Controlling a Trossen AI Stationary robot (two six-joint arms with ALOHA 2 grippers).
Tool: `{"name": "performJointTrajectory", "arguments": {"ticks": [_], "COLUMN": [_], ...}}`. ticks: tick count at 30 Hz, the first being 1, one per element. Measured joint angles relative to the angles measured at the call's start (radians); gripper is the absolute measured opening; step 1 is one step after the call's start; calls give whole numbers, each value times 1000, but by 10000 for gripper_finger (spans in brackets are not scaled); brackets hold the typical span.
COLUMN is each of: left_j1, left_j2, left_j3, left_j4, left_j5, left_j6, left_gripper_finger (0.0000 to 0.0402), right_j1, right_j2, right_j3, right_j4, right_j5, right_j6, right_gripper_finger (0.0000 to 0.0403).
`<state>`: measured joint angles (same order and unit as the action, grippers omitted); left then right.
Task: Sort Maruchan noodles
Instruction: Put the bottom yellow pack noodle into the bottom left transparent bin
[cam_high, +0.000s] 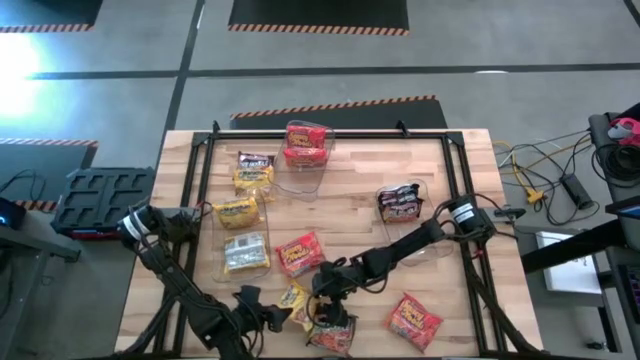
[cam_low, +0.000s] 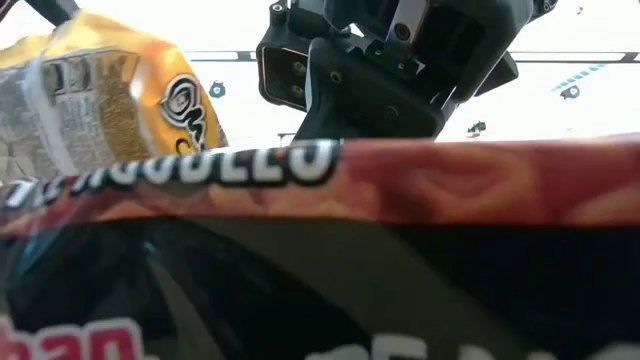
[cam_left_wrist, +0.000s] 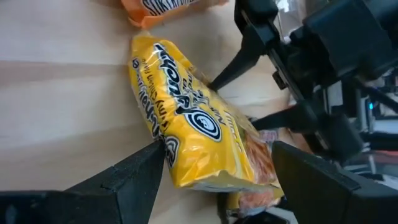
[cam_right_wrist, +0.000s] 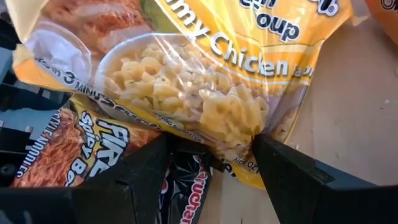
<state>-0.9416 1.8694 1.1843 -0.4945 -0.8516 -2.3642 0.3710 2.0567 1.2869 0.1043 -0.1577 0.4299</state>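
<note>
High view, left to right: the left gripper (cam_high: 283, 318) is raised above the wooden surface (cam_high: 350, 190), its fingers spread around a yellow packet (cam_high: 295, 300); clear bins (cam_high: 245, 252) above it hold yellow, dark and red packets, one loose red packet (cam_high: 299, 254) lies between them, and the right gripper (cam_high: 335, 300) hangs over a dark packet (cam_high: 333, 334) just beside the yellow one; another red packet (cam_high: 414, 321) lies alone to the right.

Left wrist view — here both fingers (cam_left_wrist: 134, 177) show flanking the yellow packet (cam_left_wrist: 186, 134), untouched by pressure.

Right wrist view: the right gripper (cam_right_wrist: 211, 158) stands spread over a yellow packet (cam_right_wrist: 186, 74) reading "Chicken" and "Soup"; beneath it, "Fire Spicy".

Low view — the dark packet (cam_low: 400, 290) fills the lower part of the frame; partial letters only.
</note>
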Motion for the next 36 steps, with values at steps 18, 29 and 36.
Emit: {"name": "performJointTrajectory", "arguments": {"ticks": [18,29,36], "left_j1": [25,35,74], "left_j2": [14,11,11], "left_j3": [-3,-6,-21], "left_j4": [121,137,135], "left_j5": [140,195,160], "left_j6": [6,-2,-13], "left_gripper_finger": [280,280,280], "right_j1": [-5,-11,-13], "right_j2": [0,2,2], "right_j3": [-2,-2,-2], "right_j4": [10,34,41], "right_j5": [2,64,120], "right_j6": [-52,-70,-90], "right_gripper_finger": [230,230,230]}}
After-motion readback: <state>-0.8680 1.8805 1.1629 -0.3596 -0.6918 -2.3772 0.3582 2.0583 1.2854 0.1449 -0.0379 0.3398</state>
